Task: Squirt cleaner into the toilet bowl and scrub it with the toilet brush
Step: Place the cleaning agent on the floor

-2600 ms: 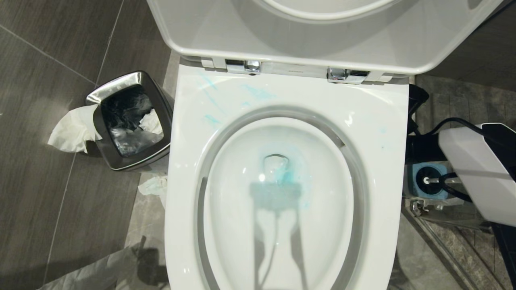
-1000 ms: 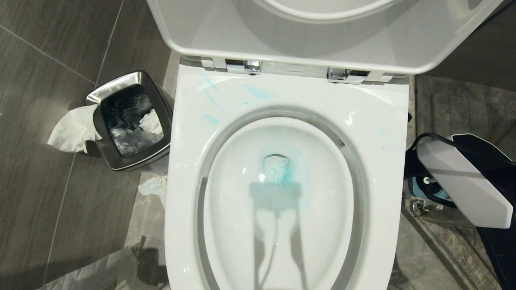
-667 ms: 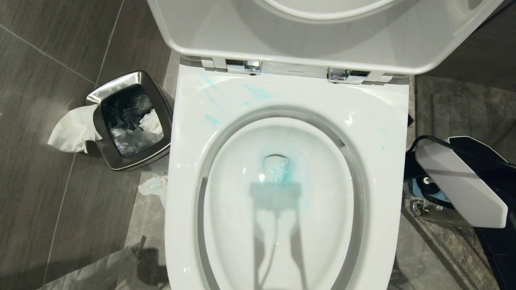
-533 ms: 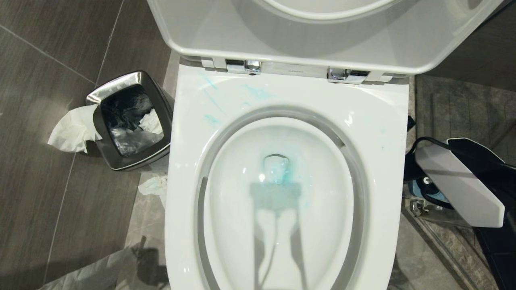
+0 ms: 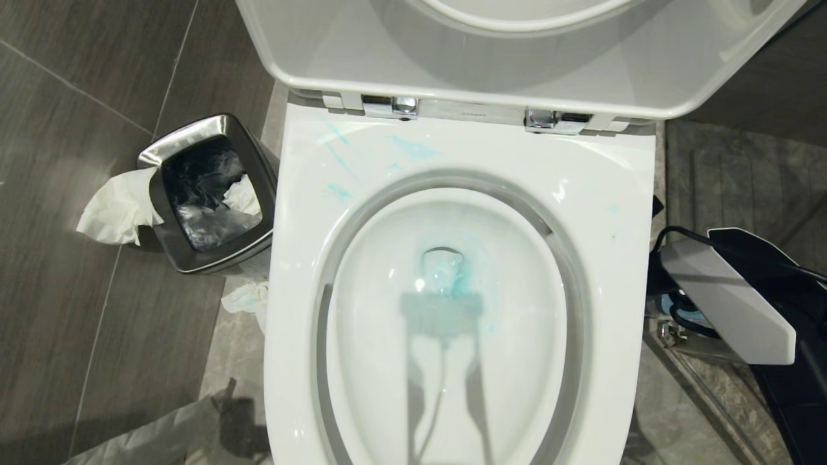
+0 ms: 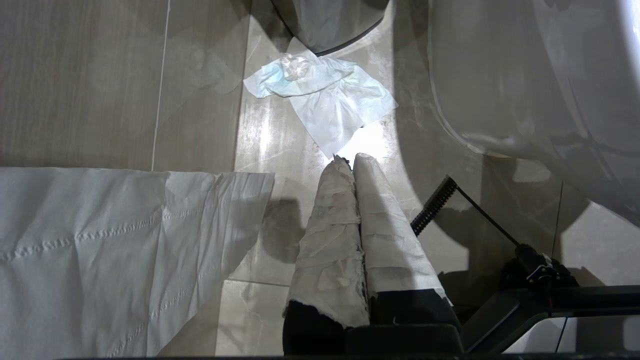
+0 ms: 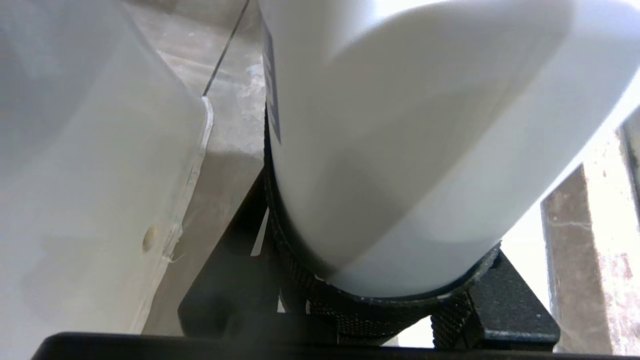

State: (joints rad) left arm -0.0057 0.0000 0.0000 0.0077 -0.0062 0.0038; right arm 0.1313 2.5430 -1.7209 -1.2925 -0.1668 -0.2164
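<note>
Right tool [image 7: 385, 285]: black ribbed fingers part open and closed round one white rounded object [image 7: 400, 140]. What it is can't be told; the dark label strip on its side is unreadable. In the head view the tool is hidden under the right arm [image 5: 723, 297].

One toilet bowl [image 5: 607, 187] is just beside that tool, on its left, lid up, with two chrome hinges [image 5: 394, 105]. The tiny print between the hinges is too small to read.

Cleaner [image 5: 452, 278] tints the water turquoise well left of the tool, with smears on the back rim.

Of the toilet brush, only a blue bit of the holder [image 5: 685, 311] shows under the right arm.

Left tool [image 6: 352, 165]: two paper-wrapped fingers pressed together, holding nothing. It is low over the floor with one crumpled tissue [image 6: 325, 95] just ahead of it.

One steel waste bin [image 5: 194, 135] is far left of the right tool, with one tissue hanging out.
</note>
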